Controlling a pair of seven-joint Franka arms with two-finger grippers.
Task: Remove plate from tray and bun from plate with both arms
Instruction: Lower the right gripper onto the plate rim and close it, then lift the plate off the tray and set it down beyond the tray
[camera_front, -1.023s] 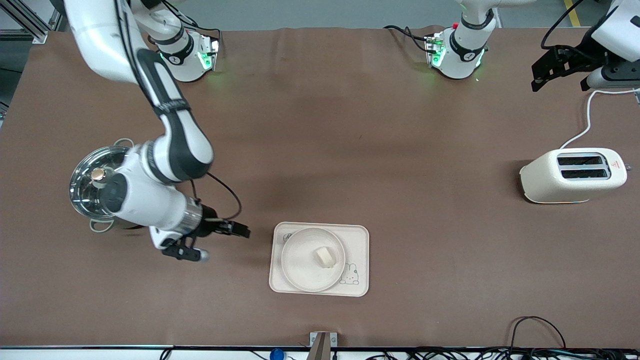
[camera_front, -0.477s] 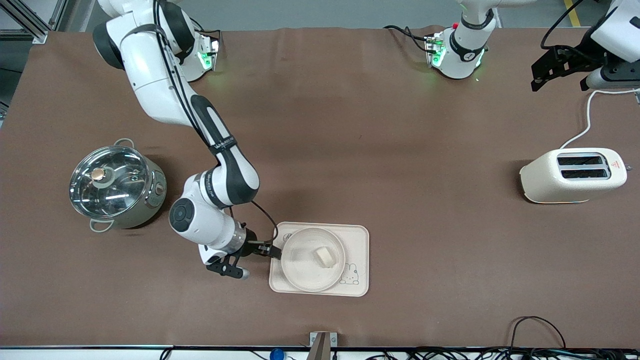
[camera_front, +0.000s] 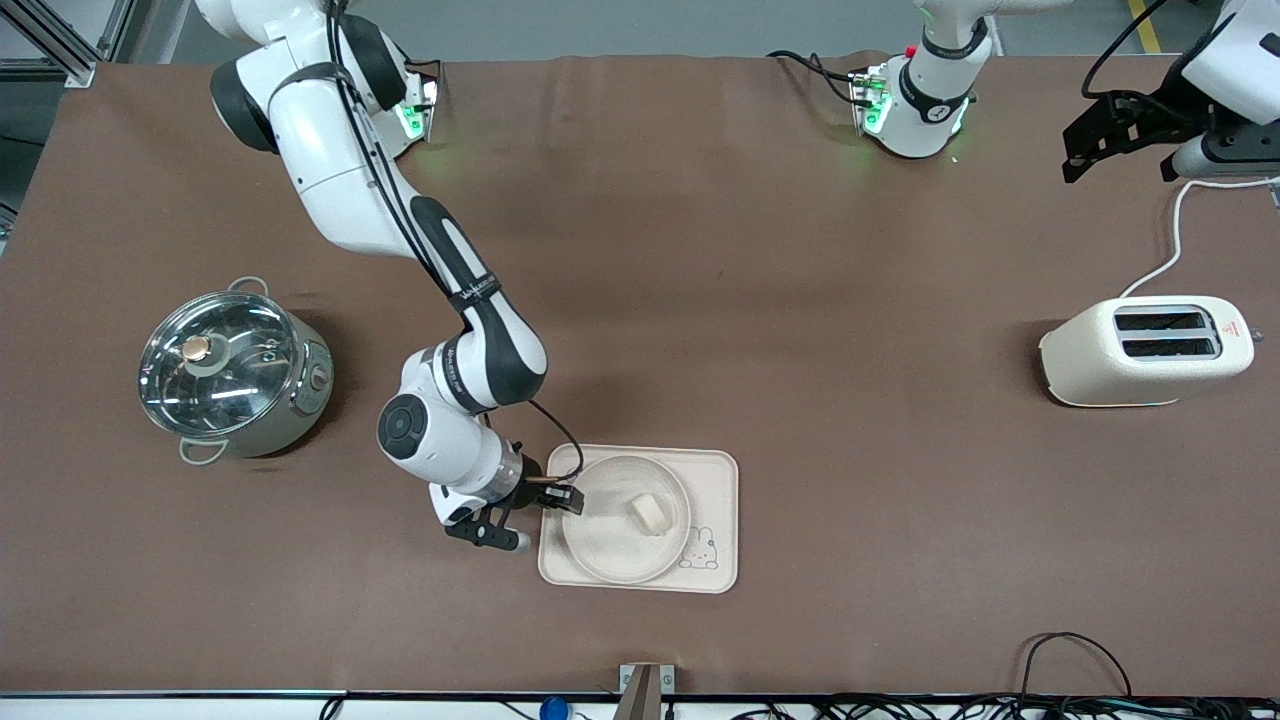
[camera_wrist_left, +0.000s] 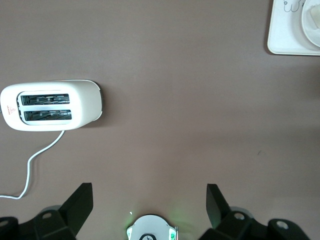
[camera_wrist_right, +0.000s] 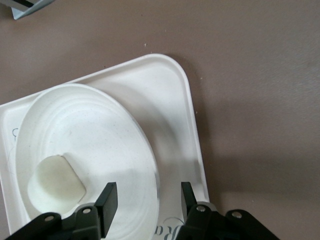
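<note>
The round cream plate (camera_front: 612, 545) sits on the rectangular cream tray (camera_front: 718, 478) with the rabbit drawing, near the front camera. The pale bun (camera_front: 648, 514) lies on the plate. My right gripper (camera_front: 566, 496) is open at the plate's rim on the side toward the right arm's end of the table. In the right wrist view the plate's rim (camera_wrist_right: 145, 145) lies between the two fingers of that gripper (camera_wrist_right: 148, 197), with the bun (camera_wrist_right: 54, 181) beside them. My left gripper (camera_front: 1120, 140) is open, waiting high over the left arm's end of the table, and also shows in the left wrist view (camera_wrist_left: 150, 200).
A steel pot with a glass lid (camera_front: 228, 374) stands toward the right arm's end. A cream toaster (camera_front: 1146, 350) with a white cord stands toward the left arm's end; it also shows in the left wrist view (camera_wrist_left: 50, 105). Cables run along the table's front edge.
My right arm has swung from beside the pot to the tray, and its open gripper now straddles the plate's rim. The left arm has not moved.
</note>
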